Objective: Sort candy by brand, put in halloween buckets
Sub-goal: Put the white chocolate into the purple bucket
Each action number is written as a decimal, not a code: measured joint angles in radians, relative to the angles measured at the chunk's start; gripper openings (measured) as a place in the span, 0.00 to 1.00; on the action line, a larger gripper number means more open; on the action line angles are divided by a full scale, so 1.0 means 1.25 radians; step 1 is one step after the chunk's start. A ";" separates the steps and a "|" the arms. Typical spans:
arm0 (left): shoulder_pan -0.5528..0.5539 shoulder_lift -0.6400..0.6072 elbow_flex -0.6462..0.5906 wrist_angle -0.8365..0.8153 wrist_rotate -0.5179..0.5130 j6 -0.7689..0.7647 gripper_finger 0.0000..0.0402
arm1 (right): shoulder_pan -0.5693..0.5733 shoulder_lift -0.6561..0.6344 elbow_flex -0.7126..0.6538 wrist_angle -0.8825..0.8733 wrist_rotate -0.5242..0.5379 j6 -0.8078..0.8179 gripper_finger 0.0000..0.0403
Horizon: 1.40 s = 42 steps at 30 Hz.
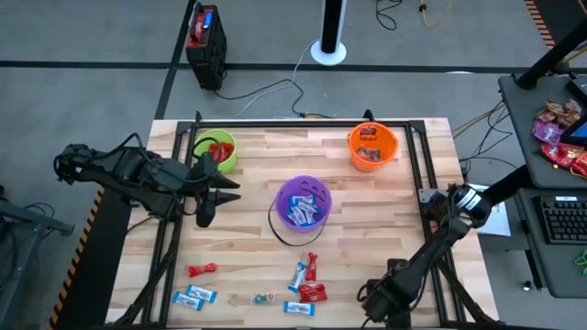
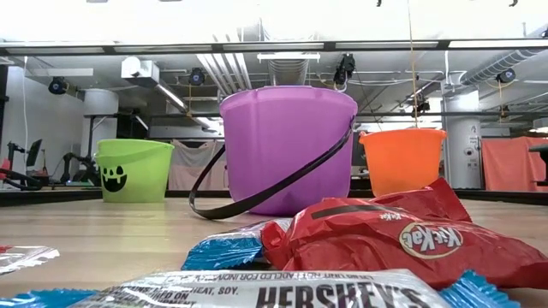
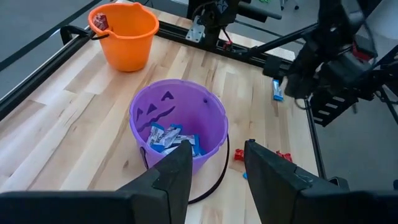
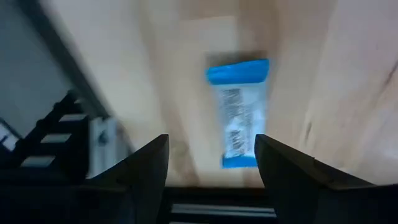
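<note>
Three buckets stand on the wood table: a lime green bucket holding red candy, a purple bucket holding blue-and-white candy, and an orange bucket holding brown candy. Loose red candy and blue-and-white candy lie near the table's near edge. My left gripper hovers open and empty between the green and purple buckets, and its wrist view looks at the purple bucket. My right gripper is low at the near right, open. A blue-and-white candy lies on the table ahead of its fingers, untouched.
Black rails frame the table's far, left and right sides. A black and red box stands on the floor beyond the table. A side desk at the right holds a keyboard and pink and red bags. Bare wood lies between the buckets and the loose candy.
</note>
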 joint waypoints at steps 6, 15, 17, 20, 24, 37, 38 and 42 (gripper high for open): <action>0.000 0.004 0.000 0.010 -0.003 0.000 0.32 | -0.002 0.000 -0.103 0.048 0.011 0.015 0.57; 0.000 0.019 0.000 0.029 -0.006 -0.007 0.32 | -0.006 -0.006 -0.180 0.158 0.004 0.037 0.43; 0.000 0.025 0.000 0.032 -0.007 -0.007 0.32 | -0.006 -0.012 -0.185 0.161 0.008 0.031 0.35; 0.000 0.035 0.000 0.033 -0.008 -0.007 0.32 | -0.009 -0.021 -0.186 0.165 0.010 0.026 0.21; 0.000 0.051 0.000 0.033 -0.009 -0.005 0.32 | -0.009 -0.044 -0.184 0.196 0.025 0.039 0.06; 0.000 0.063 -0.001 0.018 0.154 0.015 0.32 | -0.075 -0.282 -0.072 0.266 0.436 0.205 0.05; 0.000 0.064 -0.003 0.014 0.197 0.015 0.32 | -0.093 -0.300 -0.055 0.283 0.520 0.185 0.05; -0.009 0.066 -0.034 0.011 0.320 0.013 0.32 | -0.186 -0.333 0.012 0.373 0.782 -0.004 0.05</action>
